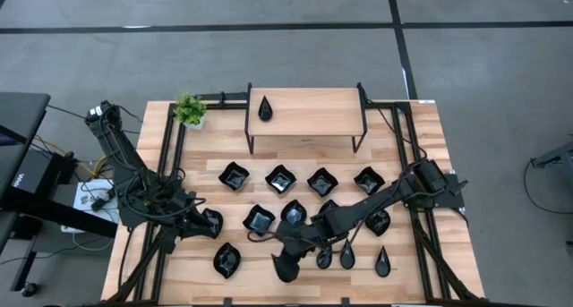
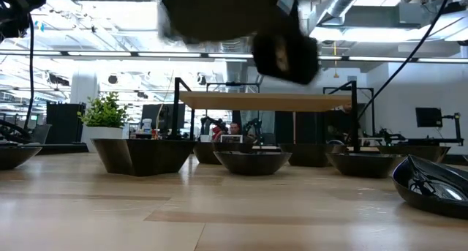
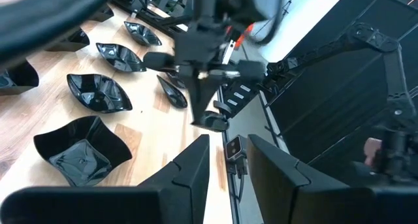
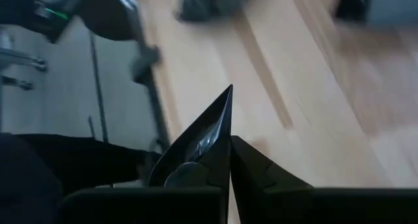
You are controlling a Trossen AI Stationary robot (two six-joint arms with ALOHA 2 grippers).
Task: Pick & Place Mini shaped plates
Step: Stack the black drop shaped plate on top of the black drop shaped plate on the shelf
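Holding a thin pointed black plate (image 4: 206, 142) between squeezed-together fingers, the right gripper (image 1: 285, 264) sits low in the middle of the high view. The left gripper (image 1: 208, 222), at lower left, has its fingers a little apart, holding nothing.

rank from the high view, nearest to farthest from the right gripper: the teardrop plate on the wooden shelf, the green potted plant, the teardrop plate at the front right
1. Glossy black teardrop plate at the front right, beside the right gripper.
2. Black teardrop plate on the raised wooden shelf, at the back.
3. Small green potted plant, back left corner.
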